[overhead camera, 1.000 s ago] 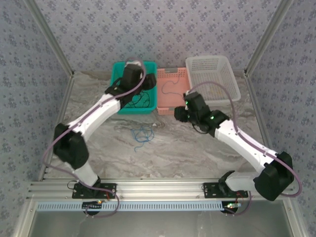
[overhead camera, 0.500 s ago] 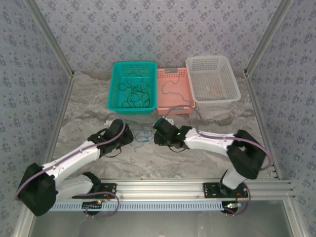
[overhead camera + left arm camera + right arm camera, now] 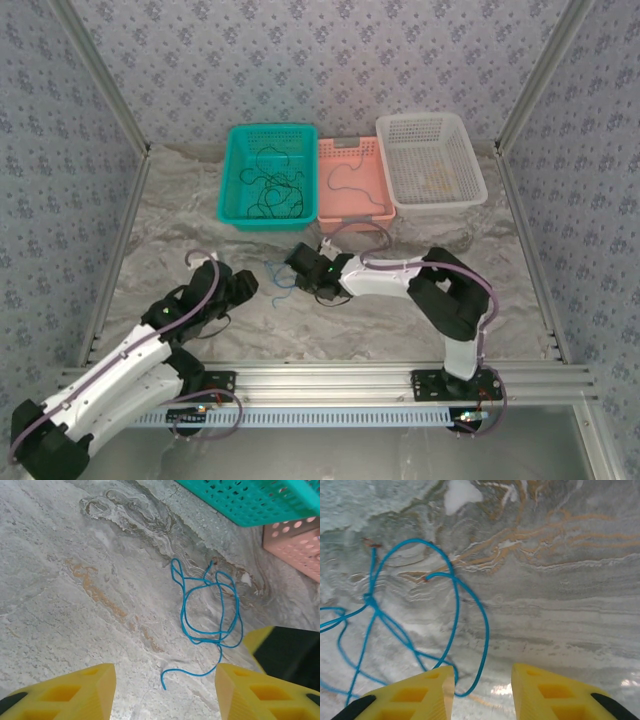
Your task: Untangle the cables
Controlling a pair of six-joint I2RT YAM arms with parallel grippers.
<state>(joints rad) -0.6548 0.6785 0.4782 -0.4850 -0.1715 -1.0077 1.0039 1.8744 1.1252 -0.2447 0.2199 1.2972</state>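
finding: the blue cable [image 3: 283, 281] lies in a loose knotted tangle on the marble table [image 3: 320, 335], in front of the teal basket [image 3: 262, 225] and between the two grippers. more black cables [image 3: 268, 190] sit heaped inside that basket.

left gripper [image 3: 164, 672]: low over the table beside the tangle, jaws apart, nothing held. the cable's free end lies on the table below the gap.

right gripper [image 3: 484, 672]: close above the tangle's other side, jaws parted and empty. one loop runs just beside its left finger [image 3: 427, 687].

assessment: the step in hand appears to be the approach for a two-handed grasp. the next move calls for each gripper to descend and close on a separate strand either side of the knot, then draw apart gently.
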